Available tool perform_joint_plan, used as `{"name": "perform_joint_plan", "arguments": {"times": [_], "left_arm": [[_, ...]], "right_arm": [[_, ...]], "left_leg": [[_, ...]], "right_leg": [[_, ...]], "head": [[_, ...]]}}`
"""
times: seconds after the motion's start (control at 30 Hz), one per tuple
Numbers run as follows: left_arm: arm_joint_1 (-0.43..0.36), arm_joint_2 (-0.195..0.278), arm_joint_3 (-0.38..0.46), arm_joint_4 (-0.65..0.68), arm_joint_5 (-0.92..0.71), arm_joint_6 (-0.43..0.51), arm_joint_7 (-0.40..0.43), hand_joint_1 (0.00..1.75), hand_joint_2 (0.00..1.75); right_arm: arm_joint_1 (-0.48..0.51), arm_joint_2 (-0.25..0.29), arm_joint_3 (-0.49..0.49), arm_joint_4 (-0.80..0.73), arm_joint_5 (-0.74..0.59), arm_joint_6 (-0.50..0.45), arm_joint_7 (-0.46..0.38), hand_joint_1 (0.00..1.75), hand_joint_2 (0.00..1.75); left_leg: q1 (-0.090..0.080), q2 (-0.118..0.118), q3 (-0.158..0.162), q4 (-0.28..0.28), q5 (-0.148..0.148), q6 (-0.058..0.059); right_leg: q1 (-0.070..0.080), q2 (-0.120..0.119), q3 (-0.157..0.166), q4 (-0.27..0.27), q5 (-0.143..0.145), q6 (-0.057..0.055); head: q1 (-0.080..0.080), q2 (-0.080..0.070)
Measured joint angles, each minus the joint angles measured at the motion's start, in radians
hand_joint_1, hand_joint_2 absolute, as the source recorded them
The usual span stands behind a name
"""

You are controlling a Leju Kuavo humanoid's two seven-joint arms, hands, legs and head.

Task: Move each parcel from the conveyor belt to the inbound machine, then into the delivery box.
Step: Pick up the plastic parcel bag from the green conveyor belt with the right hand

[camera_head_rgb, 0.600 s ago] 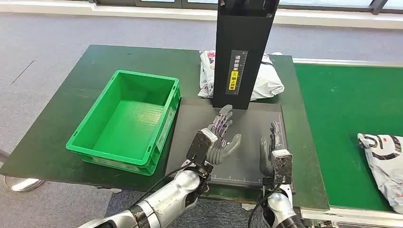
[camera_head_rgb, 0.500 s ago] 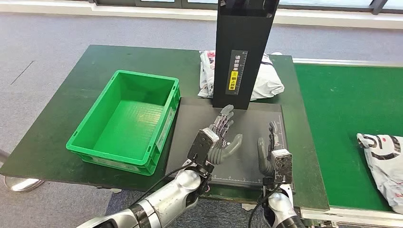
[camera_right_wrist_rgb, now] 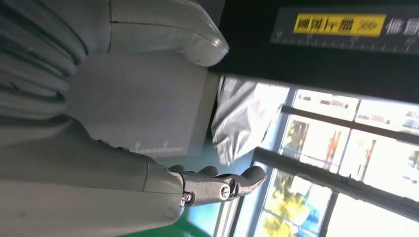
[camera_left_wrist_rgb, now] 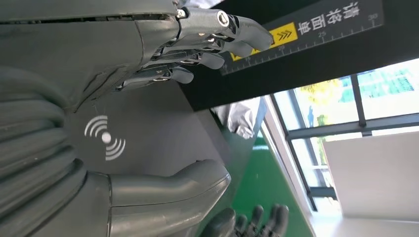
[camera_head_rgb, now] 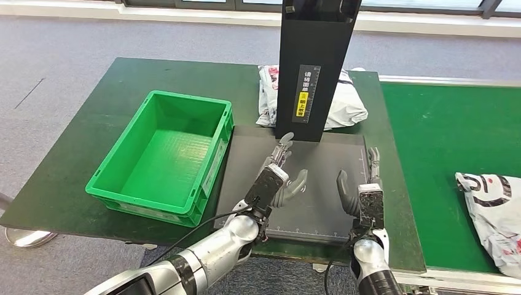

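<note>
Both hands hang over the dark grey platform (camera_head_rgb: 319, 184) of the inbound machine, palms turned toward each other with a gap between them. The left hand (camera_head_rgb: 278, 178) has its fingers (camera_left_wrist_rgb: 217, 32) stretched out toward the black upright column (camera_head_rgb: 313, 67) and its thumb apart from them; it holds nothing. The right hand (camera_head_rgb: 362, 187) is likewise spread, fingers pointing away from the robot and thumb standing off to the inside, with nothing in it.

One parcel (camera_head_rgb: 494, 215), a white bag with dark printing, lies on the green conveyor belt (camera_head_rgb: 442, 141) at the robot's right, well apart from the right hand. A second white parcel (camera_head_rgb: 347, 104) sits on the dark green table (camera_head_rgb: 92, 135) behind the column, partly hidden by it.

The green plastic crate (camera_head_rgb: 163, 153) stands on the table just beside the platform, on its left, with nothing visible inside. The column carries a yellow and white label strip (camera_head_rgb: 304, 92) facing the robot.
</note>
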Motion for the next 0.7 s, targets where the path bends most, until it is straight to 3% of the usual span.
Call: {"name": "perform_joint_plan", "arguments": {"times": [0.33,0.37,0.47,0.5,0.7], "left_arm": [[0.000,0.002,0.027,0.028,-0.157,0.100,-0.001,0.00,1.75],[0.000,0.003,0.035,0.030,-0.169,0.101,-0.001,0.00,1.75],[0.001,0.003,0.065,0.037,-0.205,0.111,-0.001,0.00,1.75],[0.002,0.003,0.079,0.038,-0.212,0.112,-0.001,0.00,1.75],[0.016,0.004,0.225,0.038,-0.241,0.038,-0.001,0.00,1.75]], "right_arm": [[-0.025,-0.029,-0.052,0.083,0.163,-0.108,0.076,0.00,1.75],[-0.028,-0.036,-0.055,0.094,0.169,-0.115,0.078,0.00,1.31],[-0.042,-0.062,-0.065,0.136,0.190,-0.135,0.107,0.00,1.31],[-0.049,-0.075,-0.066,0.156,0.195,-0.136,0.121,0.00,1.75],[-0.091,-0.171,-0.068,0.297,0.195,-0.135,0.163,0.00,1.75]], "left_leg": [[0.000,0.000,0.000,0.000,0.000,0.000],[0.000,0.000,0.000,0.000,0.000,0.000],[0.000,0.000,0.000,0.000,0.000,0.000],[0.000,0.000,0.000,0.000,0.000,0.000],[-0.001,-0.001,0.000,0.000,0.000,0.000]], "right_leg": [[0.000,0.000,0.000,0.000,0.000,0.000],[0.000,0.000,0.000,0.000,0.000,0.000],[0.000,0.000,0.000,0.000,0.000,0.000],[0.000,0.000,0.000,0.000,0.000,0.000],[-0.001,-0.001,0.000,0.000,0.000,0.000]], "head": [[0.000,0.000],[0.000,0.000],[0.000,0.000],[0.000,0.000],[0.000,0.000]]}}
